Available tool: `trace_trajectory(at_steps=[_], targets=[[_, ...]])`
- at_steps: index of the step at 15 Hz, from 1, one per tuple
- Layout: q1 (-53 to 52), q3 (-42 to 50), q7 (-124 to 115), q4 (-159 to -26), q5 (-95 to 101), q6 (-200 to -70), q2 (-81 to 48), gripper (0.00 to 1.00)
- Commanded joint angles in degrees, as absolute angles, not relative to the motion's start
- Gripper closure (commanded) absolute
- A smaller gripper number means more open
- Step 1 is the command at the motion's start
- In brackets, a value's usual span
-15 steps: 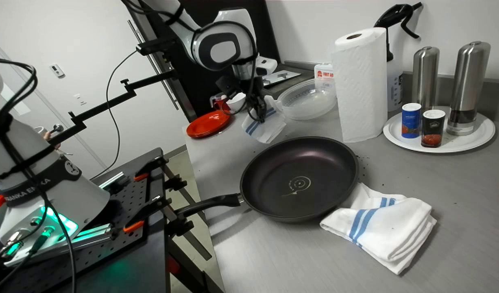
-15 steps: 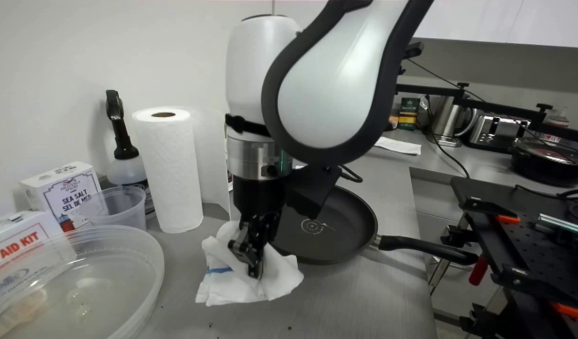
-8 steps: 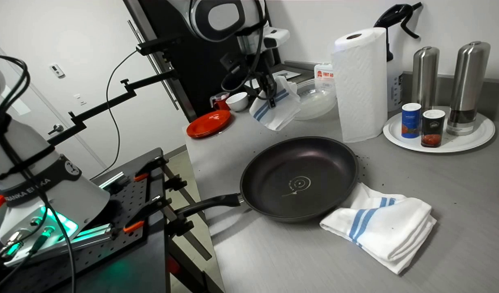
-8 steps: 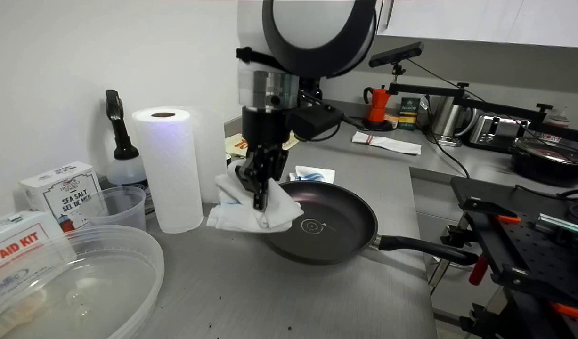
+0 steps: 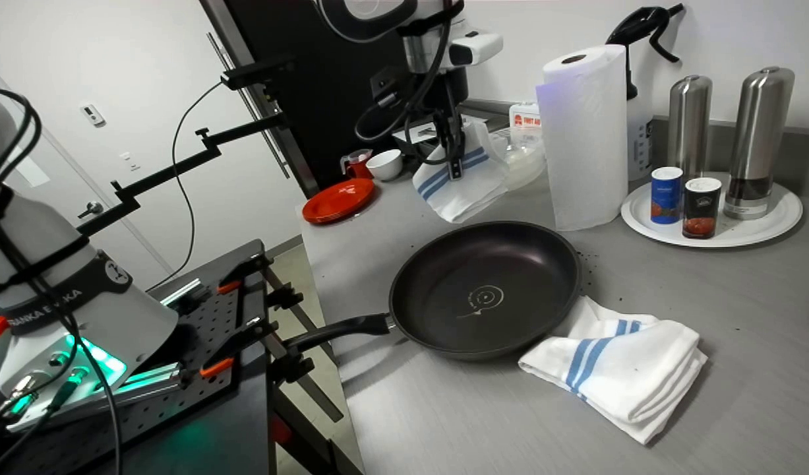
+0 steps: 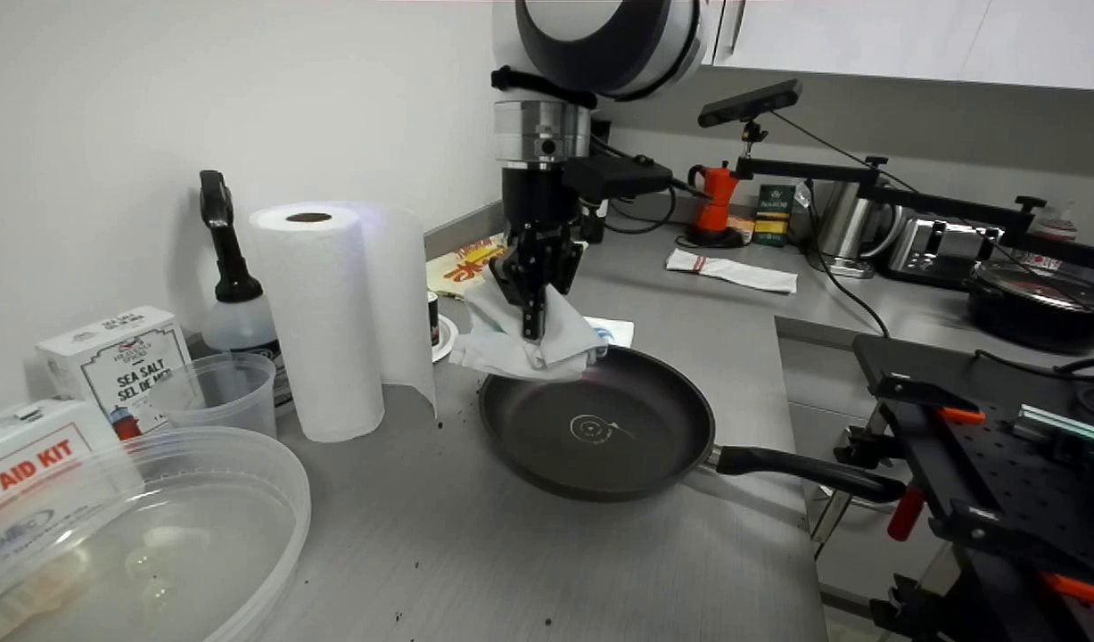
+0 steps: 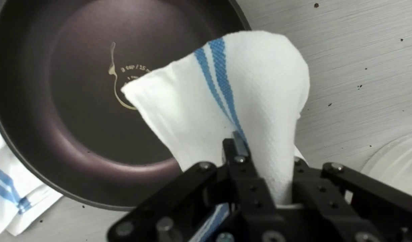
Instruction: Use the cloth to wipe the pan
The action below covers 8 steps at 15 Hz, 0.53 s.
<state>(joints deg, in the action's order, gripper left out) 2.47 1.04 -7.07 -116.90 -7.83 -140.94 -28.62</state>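
Gripper: clamped on cloth
Cloth: hangs partly above pan
Folded towel: lies just beside pan

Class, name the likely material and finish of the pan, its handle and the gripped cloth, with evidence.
Pan: probably coated metal, satiny; soft purplish highlights show inside.
Handle: likely plastic, semi-gloss; smooth, black, with soft sheen.
Gripped cloth: woven fabric, perhaps cotton, matte; weave texture shows in its blue stripes.

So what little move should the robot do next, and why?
Probably move the gripper a bit toward the middle of the pan. It holds the cloth, but that seems to hang near the pan's edge, and the pan's printed circle shows uncovered in both exterior views.
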Motion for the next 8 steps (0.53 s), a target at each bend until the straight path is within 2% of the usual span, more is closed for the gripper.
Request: trace_trajectory(at_steps=[1, 8], targets=[[4.0, 1.4, -8.3, -115.4, -10.3, -136.0, -29.0, 0.96], [6.6, -0.5, -7.0, -116.2, -18.5, -137.1, -31.1, 0.96]])
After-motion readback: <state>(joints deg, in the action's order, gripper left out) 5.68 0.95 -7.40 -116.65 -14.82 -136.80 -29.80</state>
